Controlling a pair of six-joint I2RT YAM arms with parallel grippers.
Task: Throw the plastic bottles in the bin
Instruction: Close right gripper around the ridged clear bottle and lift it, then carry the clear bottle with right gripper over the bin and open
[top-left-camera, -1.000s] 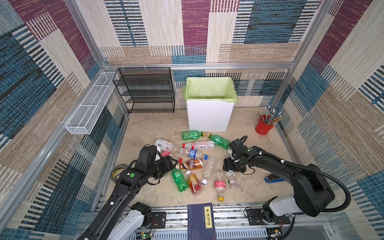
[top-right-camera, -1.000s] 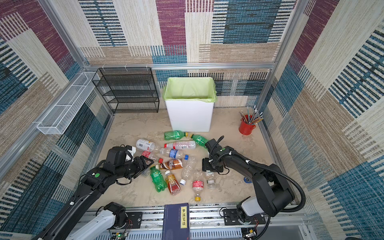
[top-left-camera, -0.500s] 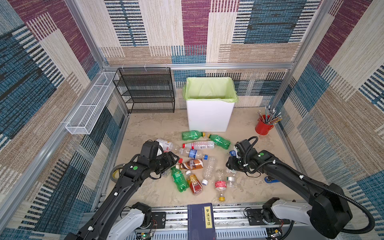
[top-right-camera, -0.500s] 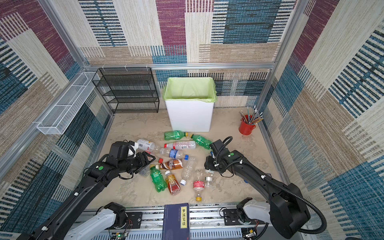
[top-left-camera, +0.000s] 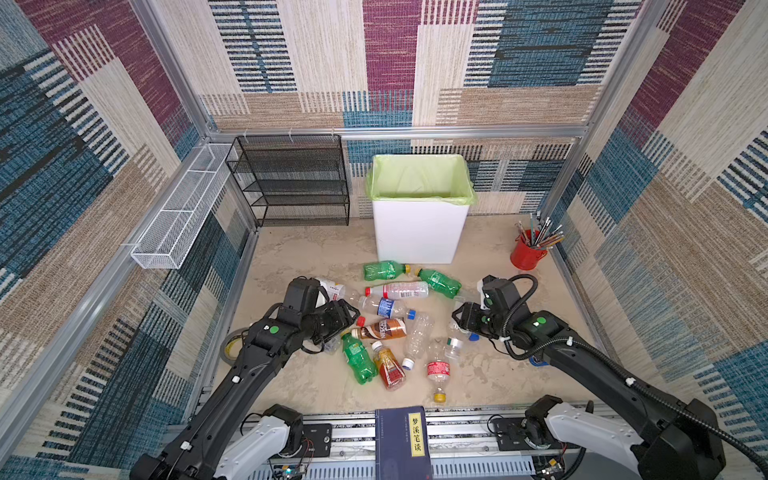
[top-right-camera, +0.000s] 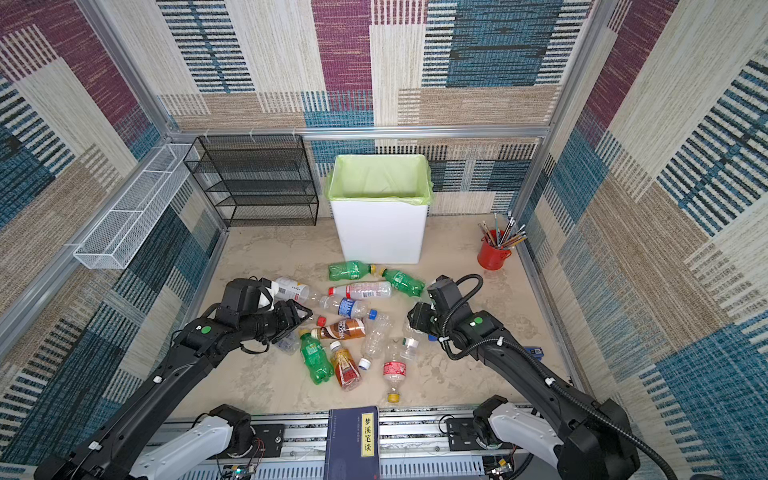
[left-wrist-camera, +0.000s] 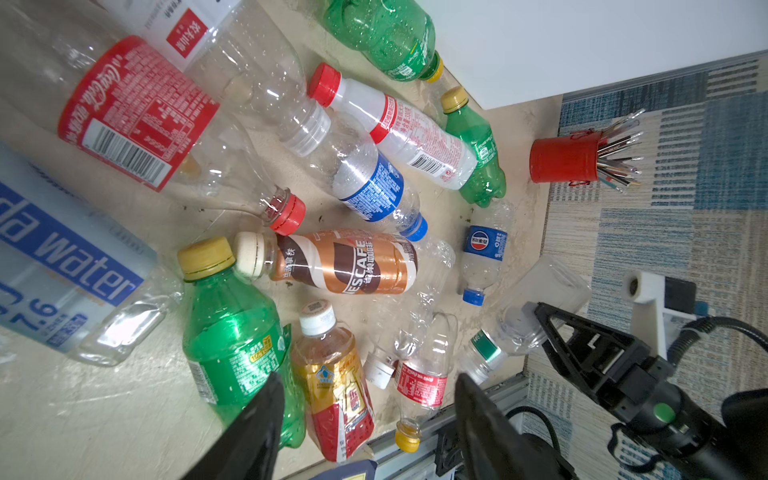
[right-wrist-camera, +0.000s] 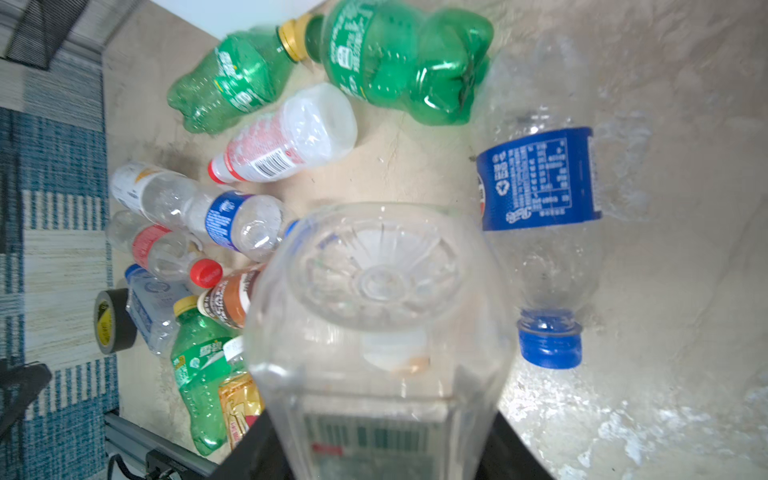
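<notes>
The right gripper (right-wrist-camera: 382, 440) grips one clear plastic bottle (right-wrist-camera: 374, 291) between its jaws. The left gripper (left-wrist-camera: 368, 386) has its jaws open and empty. The other plastic bottles (top-left-camera: 384, 330) lie beyond the jaws, and the tall white plastic bin (top-left-camera: 419, 232) shows none inside.

Both top views look from high above the near edge, over the arm bases, steeply down and forward to the back wall. They are nearly equal and share the whole beige stone-patterned surface (top-left-camera: 316, 257), the tall white rectangular plastic bin with a light green bag (top-left-camera: 419, 237), the scattered plastic bottles (top-right-camera: 347, 308) and both arms. The left wrist camera sits low and close over the surface, looking past the left tool (left-wrist-camera: 368, 384) across the bottles to the red metal cup of pencils (left-wrist-camera: 563, 158) and the right tool (left-wrist-camera: 536, 316). The right wrist camera is nearer still: the clear plastic bottle (right-wrist-camera: 374, 291) in the right tool fills its foreground, with the pile behind. Both wrist views share the brown-and-white coffee bottle (left-wrist-camera: 345, 262)
</notes>
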